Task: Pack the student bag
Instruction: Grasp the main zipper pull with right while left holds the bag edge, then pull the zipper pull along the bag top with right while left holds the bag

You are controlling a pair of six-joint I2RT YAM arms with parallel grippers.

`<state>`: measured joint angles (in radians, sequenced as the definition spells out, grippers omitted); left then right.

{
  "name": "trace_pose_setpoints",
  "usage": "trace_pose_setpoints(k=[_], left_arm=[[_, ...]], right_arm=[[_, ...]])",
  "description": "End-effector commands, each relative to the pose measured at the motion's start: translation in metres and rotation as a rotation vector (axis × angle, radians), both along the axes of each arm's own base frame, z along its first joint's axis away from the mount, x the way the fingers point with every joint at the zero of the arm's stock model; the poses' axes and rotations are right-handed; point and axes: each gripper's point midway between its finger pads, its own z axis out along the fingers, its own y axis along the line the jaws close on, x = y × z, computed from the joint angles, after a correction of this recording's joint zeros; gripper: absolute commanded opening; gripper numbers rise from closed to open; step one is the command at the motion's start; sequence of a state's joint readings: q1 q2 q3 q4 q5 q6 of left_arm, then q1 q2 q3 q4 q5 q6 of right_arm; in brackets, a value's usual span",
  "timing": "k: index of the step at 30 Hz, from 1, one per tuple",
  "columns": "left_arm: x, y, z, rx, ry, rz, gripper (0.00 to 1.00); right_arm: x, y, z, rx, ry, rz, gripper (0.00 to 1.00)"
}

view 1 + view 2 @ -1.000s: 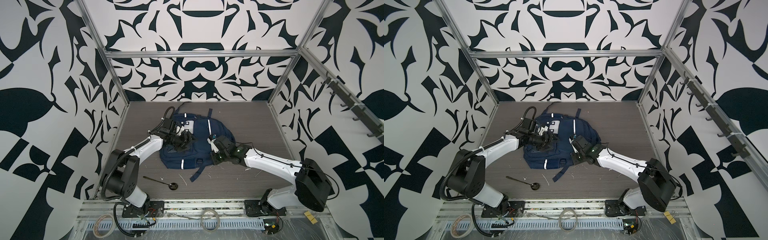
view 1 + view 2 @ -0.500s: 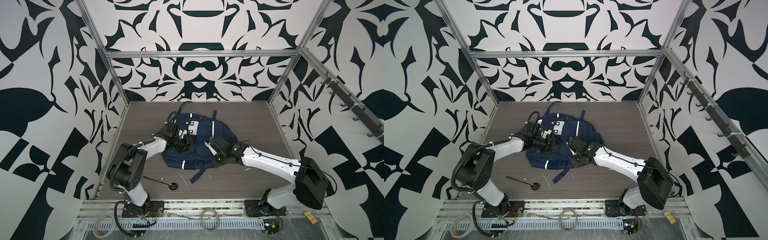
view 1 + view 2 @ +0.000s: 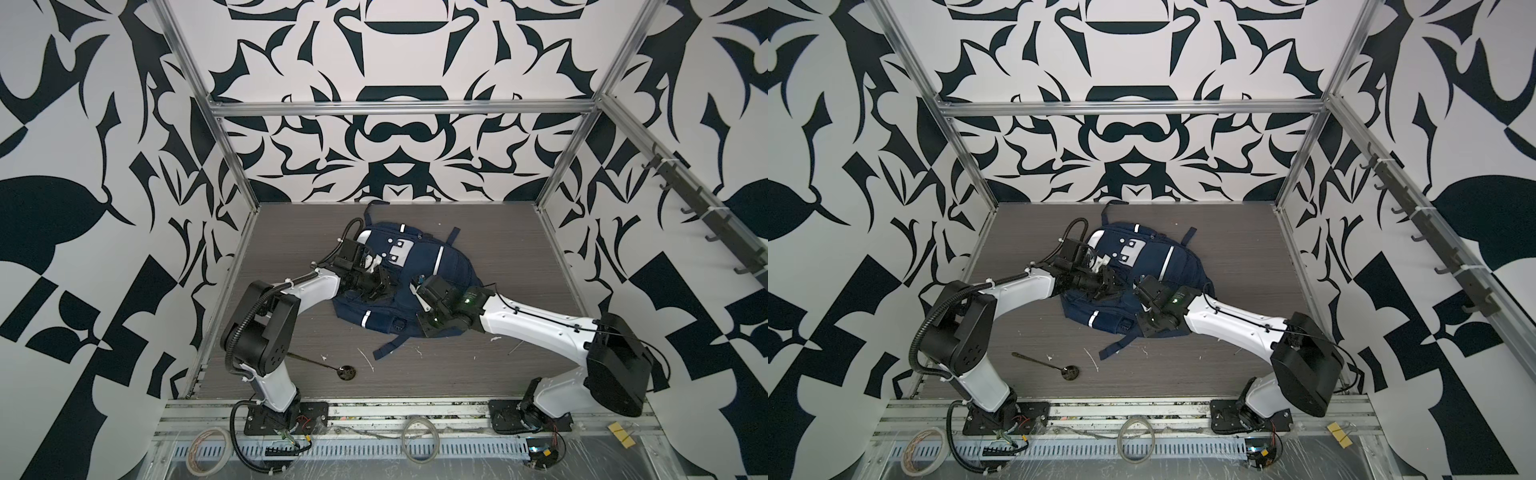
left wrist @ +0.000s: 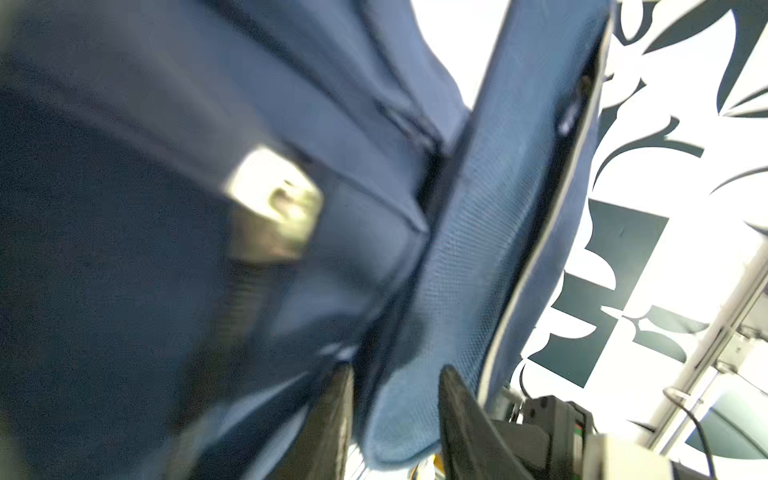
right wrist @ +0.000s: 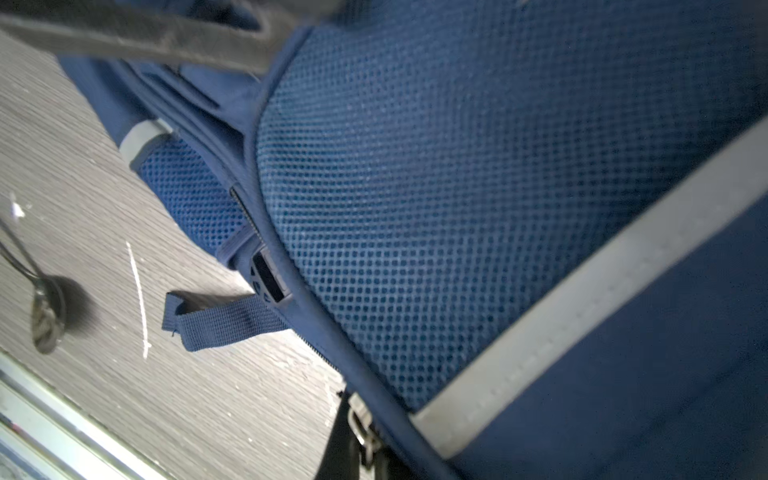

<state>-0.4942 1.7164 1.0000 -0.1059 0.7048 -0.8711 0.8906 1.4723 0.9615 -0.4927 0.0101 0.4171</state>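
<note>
Left tool (image 4: 397,374) now narrower, tight around a student bag (image 3: 419,266) fold

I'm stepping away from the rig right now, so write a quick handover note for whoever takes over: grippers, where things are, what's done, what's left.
Left gripper: closed on a fold of the bag.
Right gripper: shut at the bag's near edge, beside a zip pull; whether it grips the pull is unclear.
Bag: lying front up, mid-table. A spoon lies apart from it, nearer the arm bases.
Done: both grippers are at the bag; its inside is hidden, so nothing packed can be confirmed.
Left: open the bag, pack it, zip it.
</note>
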Motion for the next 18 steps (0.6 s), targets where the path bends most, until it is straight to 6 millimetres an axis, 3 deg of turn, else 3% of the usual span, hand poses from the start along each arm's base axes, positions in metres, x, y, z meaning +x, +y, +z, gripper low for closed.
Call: trace_pose_setpoints(k=[1, 10, 14, 16, 18], left_arm=[[-0.013, -0.005, 0.011, 0.000, 0.003, -0.072, 0.36], [-0.031, 0.014, 0.002, 0.132, 0.028, -0.111, 0.40], [-0.026, 0.026, -0.010, 0.224, 0.018, -0.069, 0.41], [-0.020, 0.029, -0.011, 0.253, 0.004, -0.055, 0.37], [-0.016, 0.031, -0.012, 0.275, -0.013, -0.054, 0.19]], right_arm=[[0.017, 0.035, 0.023, 0.130, -0.077, 0.027, 0.00], [0.032, 0.063, 0.033, 0.204, -0.101, 0.046, 0.00], [0.035, 0.071, 0.033, 0.225, -0.102, 0.057, 0.00], [0.034, 0.072, 0.032, 0.231, -0.097, 0.060, 0.00], [0.033, 0.073, 0.031, 0.234, -0.092, 0.063, 0.00]])
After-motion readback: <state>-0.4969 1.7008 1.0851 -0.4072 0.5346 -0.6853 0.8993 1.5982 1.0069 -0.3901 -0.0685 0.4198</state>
